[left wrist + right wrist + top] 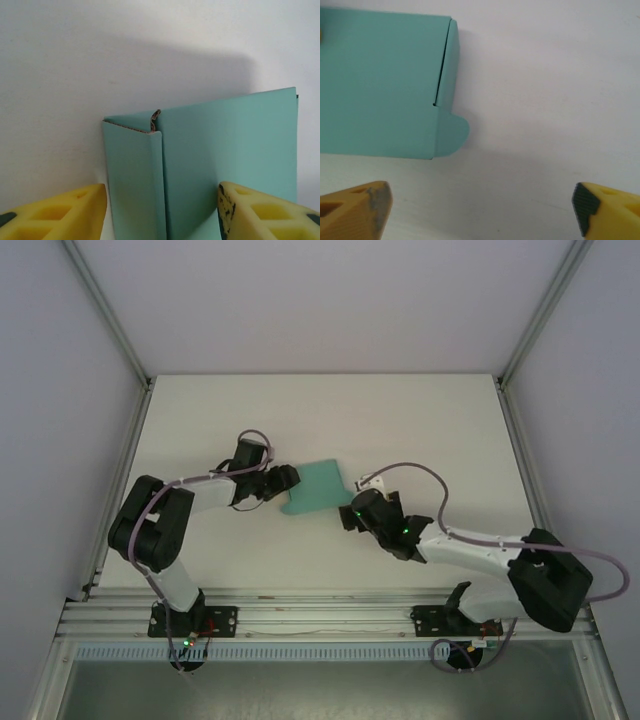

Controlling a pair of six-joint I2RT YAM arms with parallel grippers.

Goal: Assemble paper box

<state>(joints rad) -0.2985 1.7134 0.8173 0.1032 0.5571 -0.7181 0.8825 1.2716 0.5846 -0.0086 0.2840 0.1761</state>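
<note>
Right gripper (480,196) jaws wide apart, clear of paper box (380,85). Left gripper (162,200) straddles its folded corner, pinch unclear. Unbraced card may buckle or skid.

The thin teal-green card paper box (318,488) lies on the flat white table top (420,420), between the two grippers. The left gripper (290,480) is at its left edge, and the right gripper (352,512) is just off its near right corner. Seen from the left gripper (162,212), the box stands directly ahead, one upright folded wall reaching in between the fingers (75,212); whether they touch it cannot be told. From the right gripper (480,205), the box lies ahead and to the left, apart from both fingers, with bare table between them and off to the right.
</note>
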